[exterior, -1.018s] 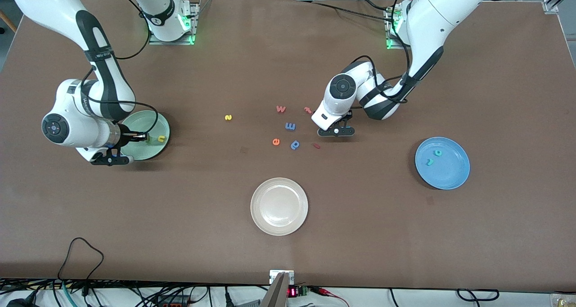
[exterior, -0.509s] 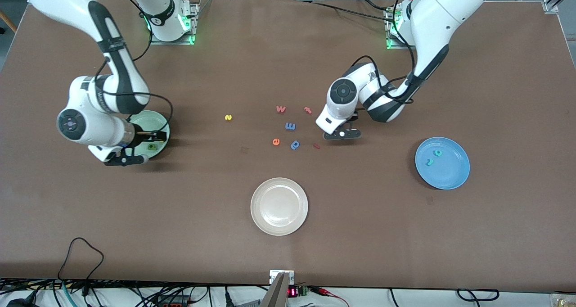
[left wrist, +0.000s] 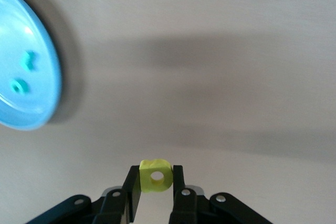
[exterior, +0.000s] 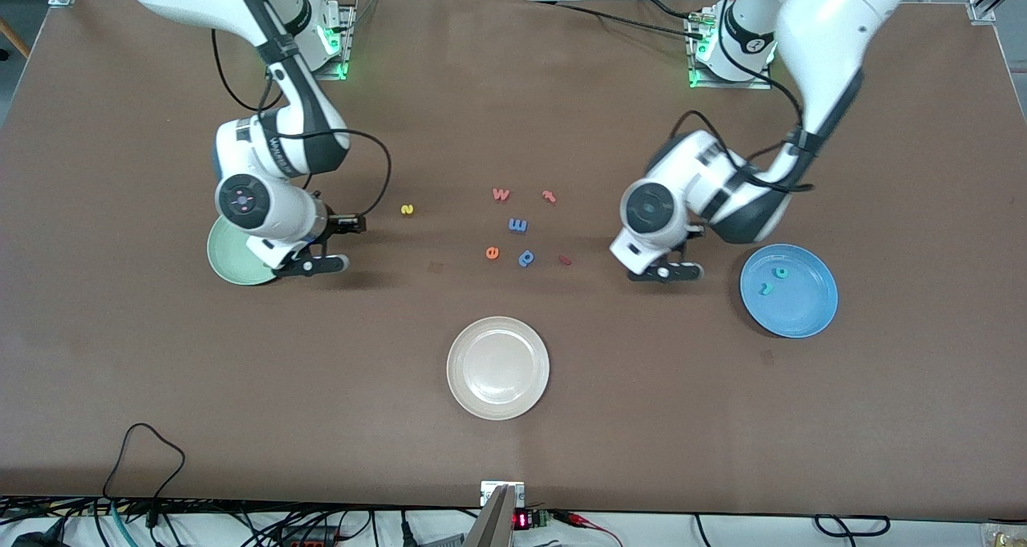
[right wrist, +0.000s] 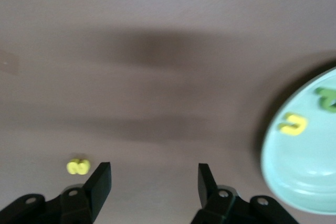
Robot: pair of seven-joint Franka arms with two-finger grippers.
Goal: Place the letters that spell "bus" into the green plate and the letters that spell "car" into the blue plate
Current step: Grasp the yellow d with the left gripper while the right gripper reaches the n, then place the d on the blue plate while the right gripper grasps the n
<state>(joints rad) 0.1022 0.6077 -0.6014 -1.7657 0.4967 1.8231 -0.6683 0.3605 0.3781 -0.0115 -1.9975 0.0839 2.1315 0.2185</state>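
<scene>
We see table (exterior: 513, 443) first. Blue plate (exterior: 806, 314) holds "c" (exterior: 779, 272) and "r" (exterior: 766, 289). Green plate (right wrist: 310, 177) holds "u" (right wrist: 293, 124) and "b" (right wrist: 328, 98). Left hand (left wrist: 156, 195), near blue plate, pinches "a" (left wrist: 155, 174). Right hand (right wrist: 152, 182), beside green plate, spread wide, empty. "s" (exterior: 407, 208) on table.

Three plates (exterior: 497, 368), twelve foam letters (exterior: 517, 225), two claws (exterior: 672, 272).

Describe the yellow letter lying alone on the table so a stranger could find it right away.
Start at the green plate at the right arm's end of the table. From it, look toward the cluster of letters mid-table: the yellow "s" lies alone between plate and cluster. It is the only yellow letter on the bare table.
</scene>
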